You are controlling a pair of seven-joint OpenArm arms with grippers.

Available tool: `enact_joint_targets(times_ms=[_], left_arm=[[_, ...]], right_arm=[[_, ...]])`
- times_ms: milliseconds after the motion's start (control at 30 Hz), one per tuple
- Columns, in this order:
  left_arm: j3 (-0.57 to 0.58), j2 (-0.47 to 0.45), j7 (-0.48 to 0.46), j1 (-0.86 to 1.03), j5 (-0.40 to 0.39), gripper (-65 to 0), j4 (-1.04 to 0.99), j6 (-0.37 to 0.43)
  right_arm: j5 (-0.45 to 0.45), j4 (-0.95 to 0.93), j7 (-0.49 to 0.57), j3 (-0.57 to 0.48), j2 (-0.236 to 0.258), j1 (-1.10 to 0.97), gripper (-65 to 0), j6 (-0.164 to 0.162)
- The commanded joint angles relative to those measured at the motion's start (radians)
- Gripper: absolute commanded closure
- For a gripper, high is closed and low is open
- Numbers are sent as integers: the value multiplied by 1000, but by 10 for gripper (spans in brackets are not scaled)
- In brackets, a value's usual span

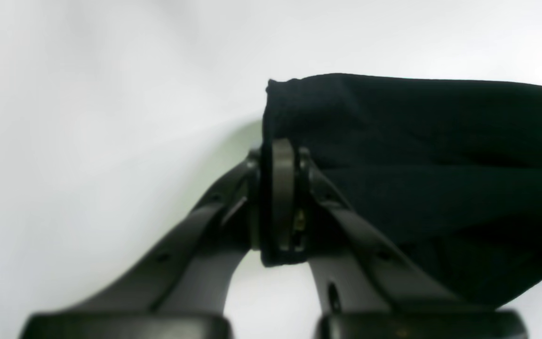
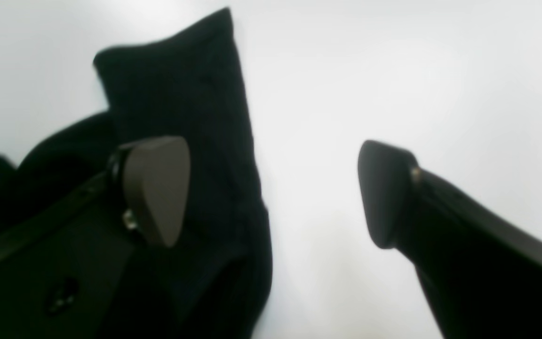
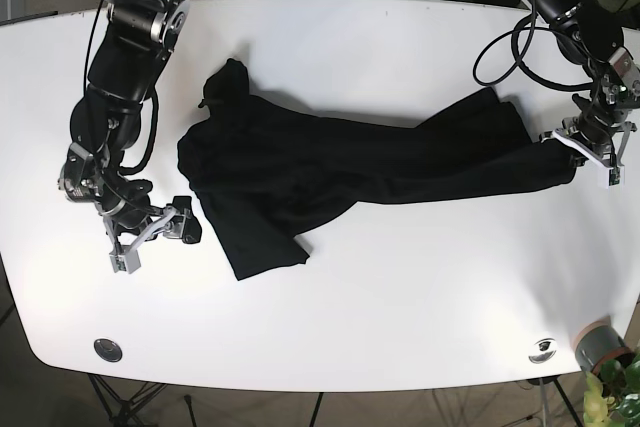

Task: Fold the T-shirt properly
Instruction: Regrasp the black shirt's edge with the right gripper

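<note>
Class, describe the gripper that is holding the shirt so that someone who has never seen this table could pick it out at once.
Start at the white table and find the black T-shirt stretched across it. Follow the cloth to its far end on the base view's right, where the left gripper is clamped on the edge. The right gripper, by contrast, hangs open beside the shirt, holding nothing.

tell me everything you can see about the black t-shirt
The T-shirt is black, soft knit fabric, unfolded and rumpled, stretched lengthwise across the white table. One end bunches into folds and a sleeve beside the open right gripper, which isn't holding it. The other end is pinched at its hem by the left gripper, shut on the cloth.
</note>
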Motion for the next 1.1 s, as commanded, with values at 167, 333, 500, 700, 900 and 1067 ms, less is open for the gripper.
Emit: enact_joint_targets(times_ms=[167, 333, 500, 700, 900, 1067], left_arm=[[-3, -20, -25, -15, -11, 0, 15, 0], [-3, -20, -25, -15, -12, 0, 18, 0], [-3, -20, -25, -15, -12, 0, 15, 0], [-3, -20, -25, -15, -12, 0, 14, 0], [-3, -20, -25, -15, -12, 0, 15, 0], [-3, -20, -25, -15, -12, 0, 17, 0]], right_arm=[[-49, -221, 174, -128, 16, 84, -537, 3], [-57, -289, 223, -137, 12, 80, -537, 4], [-51, -297, 226, -143, 5, 53, -537, 4], [-48, -278, 204, -228, -35, 20, -537, 4], [-48, -206, 201, -232, -80, -16, -537, 0], [-55, -200, 206, -236, -83, -17, -457, -2]])
